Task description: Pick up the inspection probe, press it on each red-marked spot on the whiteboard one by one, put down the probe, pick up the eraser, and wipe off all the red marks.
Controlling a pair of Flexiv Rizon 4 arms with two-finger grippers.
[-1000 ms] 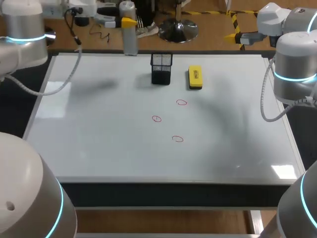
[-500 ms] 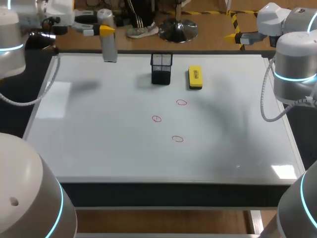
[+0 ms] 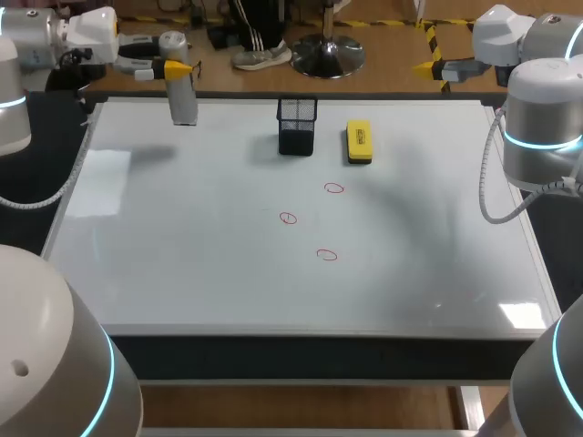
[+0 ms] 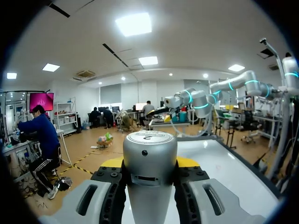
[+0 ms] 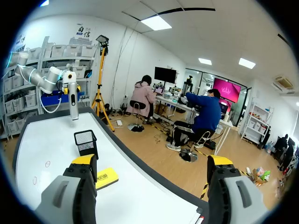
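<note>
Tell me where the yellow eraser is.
In the head view, the yellow rectangular eraser lies near the whiteboard's far edge, just right of the black mesh cup.

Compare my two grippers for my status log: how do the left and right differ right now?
The left gripper is shut on the grey probe; the right gripper is open and empty. The left is over the whiteboard's far left corner; the right is beyond its far edge, near the right corner. Both have yellow tips, and neither touches the board.
</note>
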